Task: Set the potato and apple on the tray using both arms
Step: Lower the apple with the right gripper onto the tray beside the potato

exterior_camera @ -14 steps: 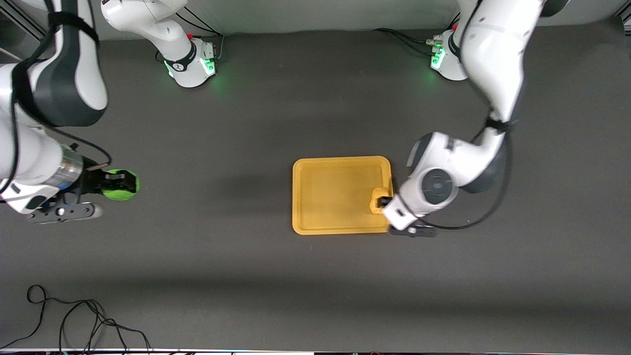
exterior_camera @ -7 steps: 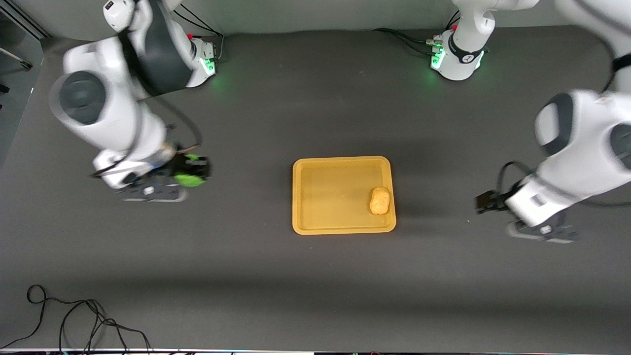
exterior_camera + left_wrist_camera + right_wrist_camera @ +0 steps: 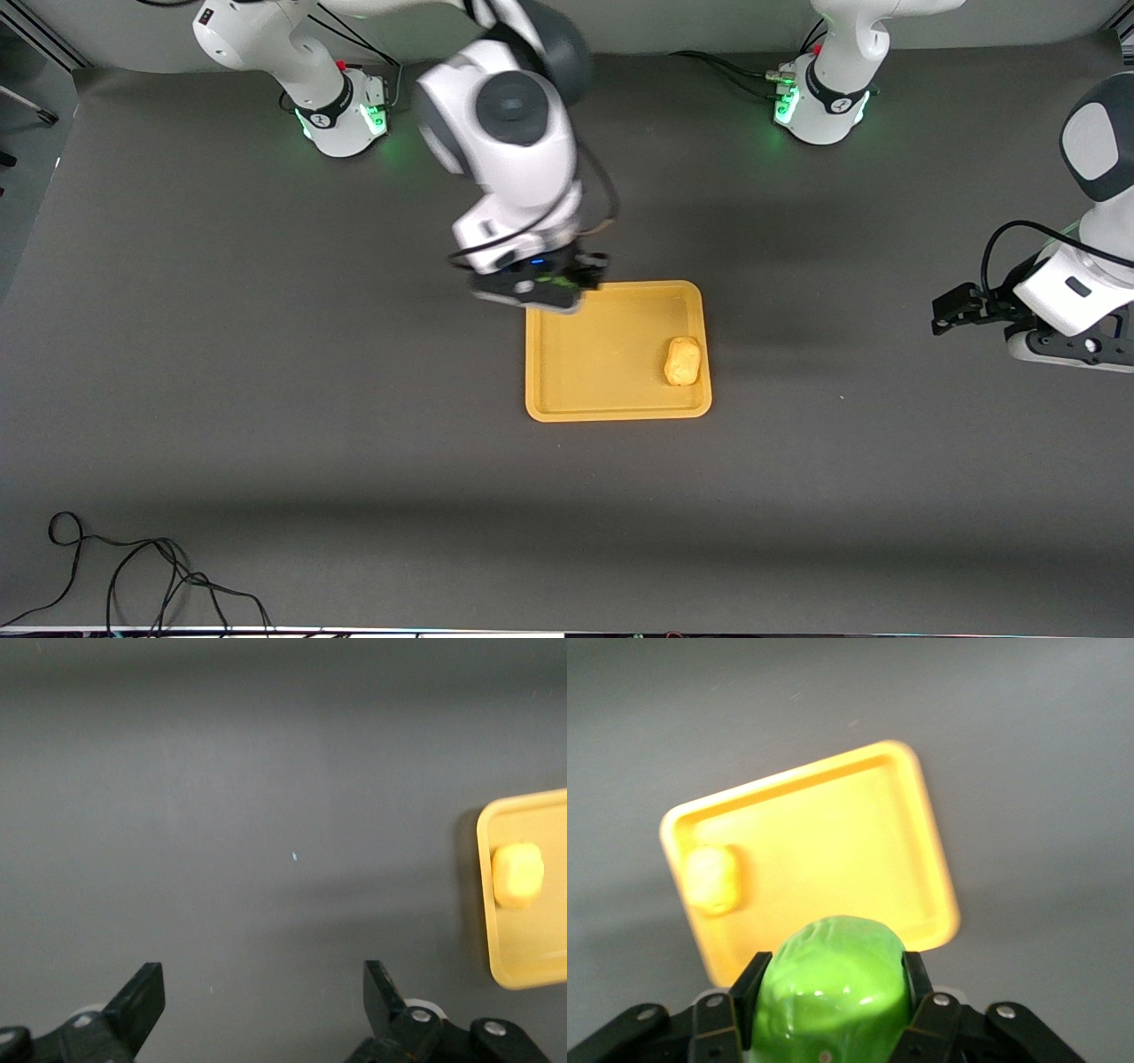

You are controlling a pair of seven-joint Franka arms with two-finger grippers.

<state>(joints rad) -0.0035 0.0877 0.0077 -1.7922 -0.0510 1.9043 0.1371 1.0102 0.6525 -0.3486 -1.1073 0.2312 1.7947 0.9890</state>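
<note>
The orange-yellow tray lies mid-table. The yellow-tan potato lies in it, by the rim toward the left arm's end. My right gripper hangs over the tray's corner nearest the right arm's base. It is shut on the green apple. The right wrist view shows the tray and potato below the apple. My left gripper is open and empty over bare table at the left arm's end. In the left wrist view the gripper spans bare mat, with the tray and potato off to one edge.
The table is covered by a dark grey mat. A black cable coils at the front edge toward the right arm's end. The two arm bases stand along the back edge.
My right arm has carried the apple from the right arm's end of the table to over the tray's corner. My left gripper let go of the potato on the tray and drew away, open.
</note>
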